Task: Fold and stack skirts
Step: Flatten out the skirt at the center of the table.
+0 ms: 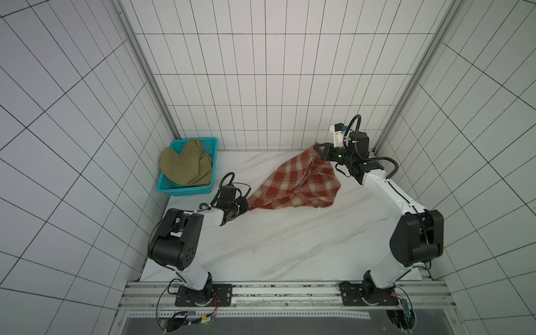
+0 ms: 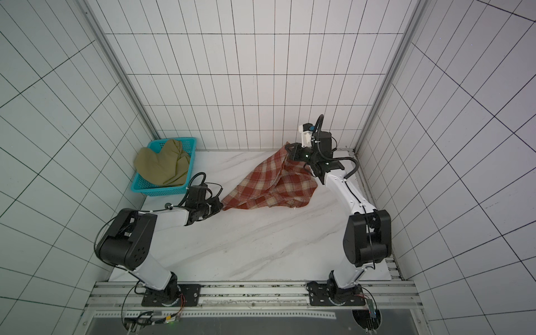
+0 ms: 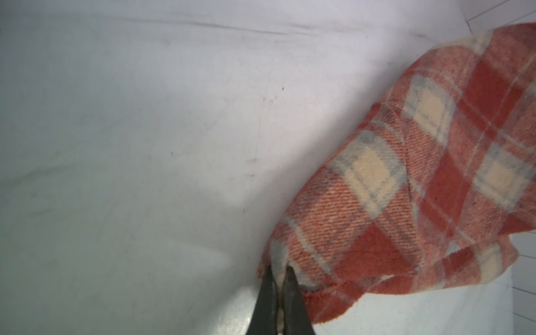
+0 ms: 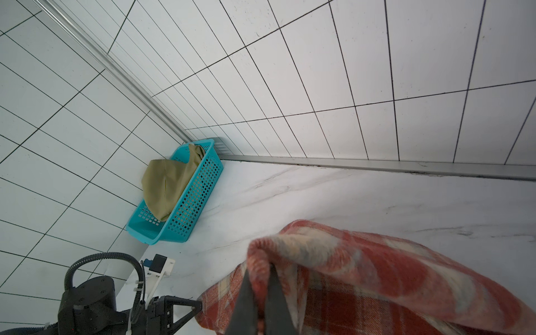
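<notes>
**Both top views.** A rust-red and cream plaid skirt lies right of centre on the white marbled table, strung between the two arms. Its long axis runs diagonally across the frame. At the lower left, the left gripper is clenched on one corner, low by the table. At the upper right, the right gripper is clamped on the opposite end and holds it raised. The middle sags in loose folds, and a bulge droops onto the table at the lower right. At the left of the frame, an olive-khaki skirt lies crumpled in a teal basket, well apart from the plaid one.

**Left wrist view.** Two dark fingers press together with a sliver of cream cloth pinched between them, at a corner of the plaid skirt. Thick twill weave fans away from the grip over bare table.

**Right wrist view.** The jaws are closed on a bunched edge, and cloth drapes over them. The basket and olive-khaki skirt sit beyond, against the tiled wall.

**Handling.** The plaid cloth looks soft, thick and woolly. It is probably light, limp, grippy and not fragile. It will likely sag wherever it is unsupported, so corners or a firm edge held taut seem the best places to grip.
</notes>
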Action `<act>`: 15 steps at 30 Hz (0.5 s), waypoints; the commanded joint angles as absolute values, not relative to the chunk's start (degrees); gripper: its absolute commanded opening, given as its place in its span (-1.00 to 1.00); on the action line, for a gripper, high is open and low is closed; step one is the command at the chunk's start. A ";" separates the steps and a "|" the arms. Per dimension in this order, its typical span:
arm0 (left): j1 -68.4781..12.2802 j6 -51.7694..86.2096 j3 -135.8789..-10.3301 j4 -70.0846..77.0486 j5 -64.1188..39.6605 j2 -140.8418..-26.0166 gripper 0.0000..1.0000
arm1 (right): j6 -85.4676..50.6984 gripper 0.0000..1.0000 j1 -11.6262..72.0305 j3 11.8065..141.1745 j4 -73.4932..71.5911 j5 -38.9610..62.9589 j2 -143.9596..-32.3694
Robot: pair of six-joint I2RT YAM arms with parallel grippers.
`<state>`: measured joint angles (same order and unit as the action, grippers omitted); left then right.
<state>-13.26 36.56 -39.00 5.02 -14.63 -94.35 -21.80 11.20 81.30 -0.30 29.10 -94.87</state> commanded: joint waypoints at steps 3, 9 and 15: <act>-11.62 35.27 -43.44 3.70 -12.79 -90.82 -1.00 | -20.62 -1.00 10.30 89.01 0.27 31.34 -93.17; -5.87 31.98 -55.64 -5.35 -13.30 -83.00 -1.00 | -23.10 -1.00 3.31 91.45 0.40 33.06 -90.58; -1.73 32.05 -63.84 -7.15 -14.49 -75.95 -1.00 | -22.23 -1.00 -0.38 91.57 2.26 32.73 -85.59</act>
